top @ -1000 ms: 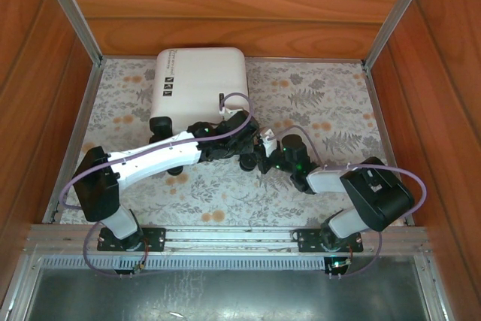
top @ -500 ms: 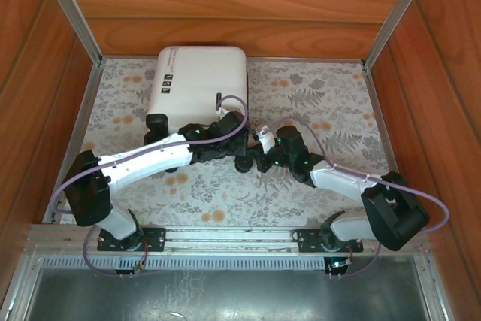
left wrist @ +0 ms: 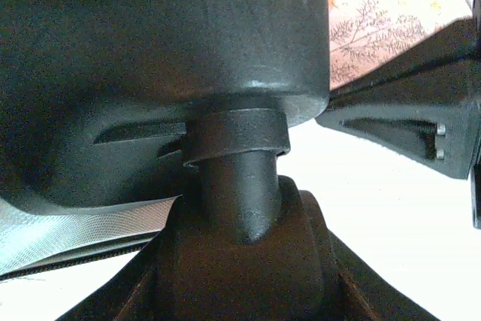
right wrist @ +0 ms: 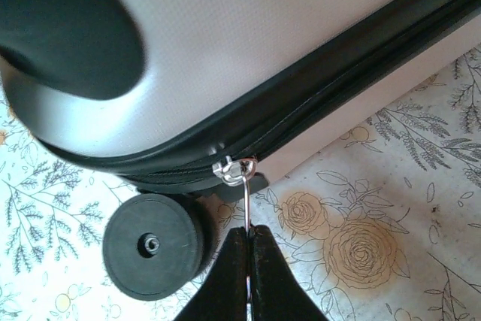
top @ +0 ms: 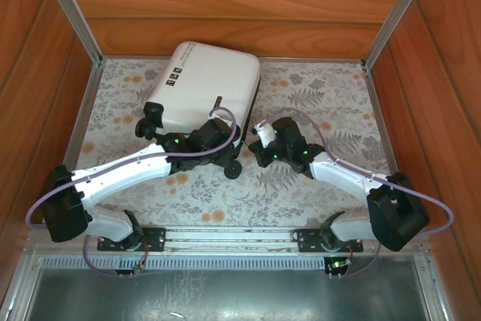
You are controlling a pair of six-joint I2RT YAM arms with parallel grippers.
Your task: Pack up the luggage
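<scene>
The luggage (top: 213,84), a white hard-shell case, lies closed and skewed at the back of the floral table. My left gripper (top: 228,148) is at its near right corner, clamped partway round the black caster wheel (top: 233,170). The left wrist view looks straight at the caster's stem (left wrist: 239,186) under its black housing (left wrist: 150,50). My right gripper (right wrist: 249,232) is shut on the thin metal zipper pull (right wrist: 246,201), which hangs from the slider (right wrist: 233,169) on the black zip line below the shell (right wrist: 263,35). In the top view the right gripper (top: 255,137) sits beside that same corner.
A second black wheel (right wrist: 154,244) rests on the floral table cover (right wrist: 376,246) just left of my right fingers. Wooden walls (top: 225,5) close in the back and both sides. A metal rail (top: 225,238) runs along the near edge. Open table lies right of the luggage (top: 331,110).
The luggage has swung, its far end turning to the right and its near corner coming forward. The left gripper moved slightly toward the near edge, and the right jaws finished closing on the zipper pull.
</scene>
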